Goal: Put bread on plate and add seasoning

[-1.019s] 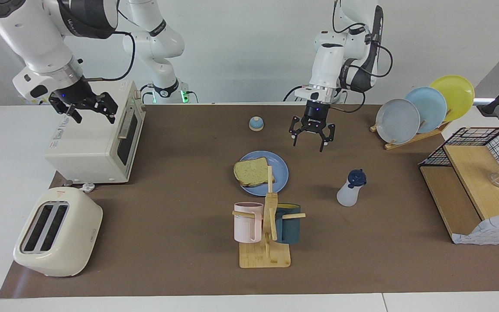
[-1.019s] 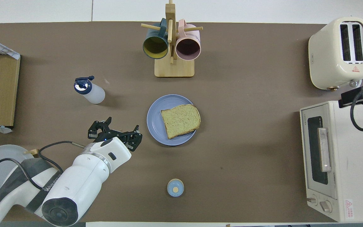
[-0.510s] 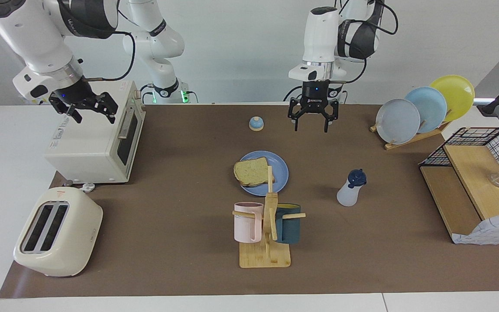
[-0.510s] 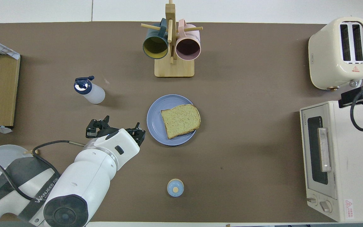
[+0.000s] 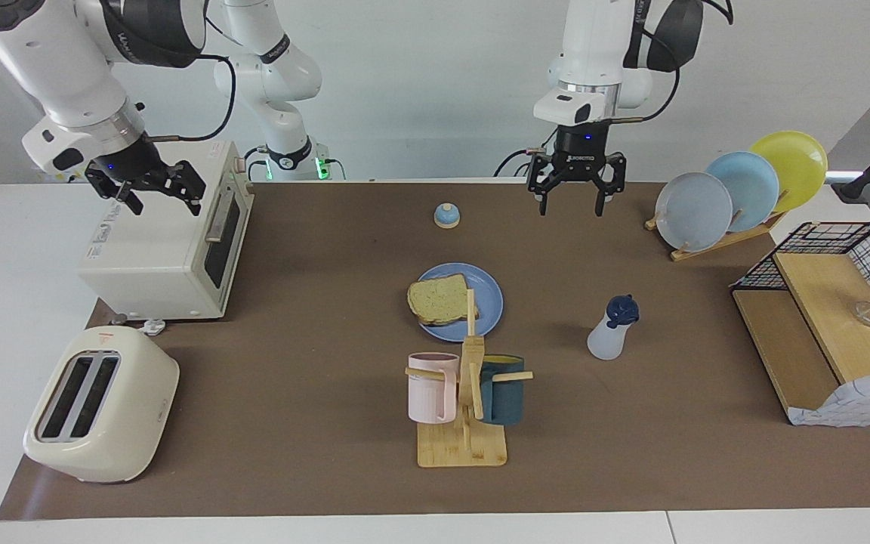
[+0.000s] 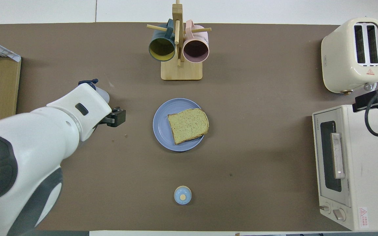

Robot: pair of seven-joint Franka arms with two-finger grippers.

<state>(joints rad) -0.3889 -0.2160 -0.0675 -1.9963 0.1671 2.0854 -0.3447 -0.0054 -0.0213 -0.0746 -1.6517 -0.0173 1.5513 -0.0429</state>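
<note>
1. Brown-crusted toast slice (image 5: 439, 299), pale yellow-green crumb, lies flat on the medium-blue plate (image 5: 489, 302) at table centre. Bread step judged done.
2. Slice sits off-centre, toward the plate's 3 o'clock in the overhead view, one edge just past the rim. Roughly square, so no strong long axis; rounded top edge points to about 2–3 o'clock in that view, flat bottom edge to about 8–9.
3. Seasoning bottle (image 5: 610, 330), translucent white with navy cap, stands on the brown mat at the plate's 3 o'clock in the facing view, well apart from it, toward the left arm's end. Long axis near vertical, slight tilt; cap up. In the overhead view only part of its cap and the side of its body show, at the plate's 9–10 o'clock, the rest covered by the left arm.
4. Seasoning step judged not yet done: bottle untouched, nothing in either tool.
5. Left gripper (image 5: 576, 202) hangs raised over the robots' edge of the mat, at about 11–12 o'clock of the bottle in the facing view, well clear of it. Jaws spread, empty.
6. Right gripper (image 5: 150, 190) hovers over the white toaster oven (image 5: 171, 249) at the right arm's end, waiting. Jaws spread, empty.
7. Remaining, as I judge it: left arm drops to the bottle, grasps the body, carries it over the slice, tips it.
</note>
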